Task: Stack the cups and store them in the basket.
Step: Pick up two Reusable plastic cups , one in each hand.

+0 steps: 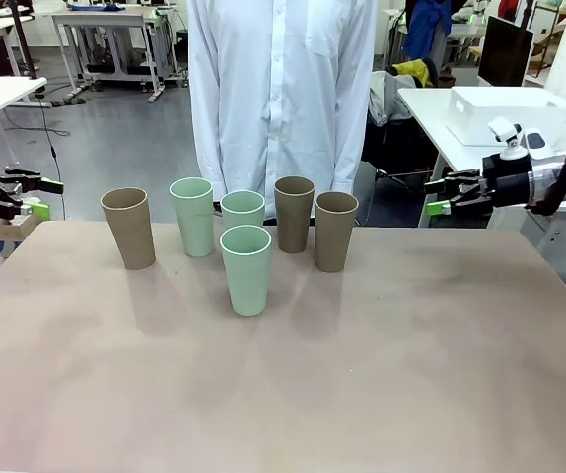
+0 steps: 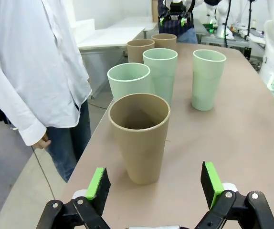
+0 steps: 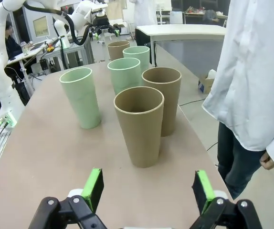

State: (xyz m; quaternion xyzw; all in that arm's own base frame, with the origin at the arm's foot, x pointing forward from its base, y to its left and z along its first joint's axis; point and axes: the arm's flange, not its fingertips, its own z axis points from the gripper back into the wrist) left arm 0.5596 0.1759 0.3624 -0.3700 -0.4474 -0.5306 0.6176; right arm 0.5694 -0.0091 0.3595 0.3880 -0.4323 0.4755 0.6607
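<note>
Six cups stand upright near the table's far edge: brown (image 1: pixel 128 229), mint (image 1: pixel 193 216), mint (image 1: pixel 243 209), brown (image 1: pixel 294 214), brown (image 1: pixel 335 231), and a mint one (image 1: pixel 247 270) in front. My left gripper (image 1: pixel 44 195) hovers open off the table's left end, facing the leftmost brown cup (image 2: pixel 139 138) between its spread fingers' line (image 2: pixel 155 186). My right gripper (image 1: pixel 435 195) hangs open above the table's right part, facing the rightmost brown cup (image 3: pixel 139 126), its pads wide apart (image 3: pixel 149 188). The basket (image 1: pixel 505 111), a white bin, sits on a side table at the back right.
A person in a white shirt (image 1: pixel 281 94) stands at the far edge behind the cups, arms hanging down. The near half of the brown table (image 1: pixel 362 394) is bare. Other desks and equipment stand farther back.
</note>
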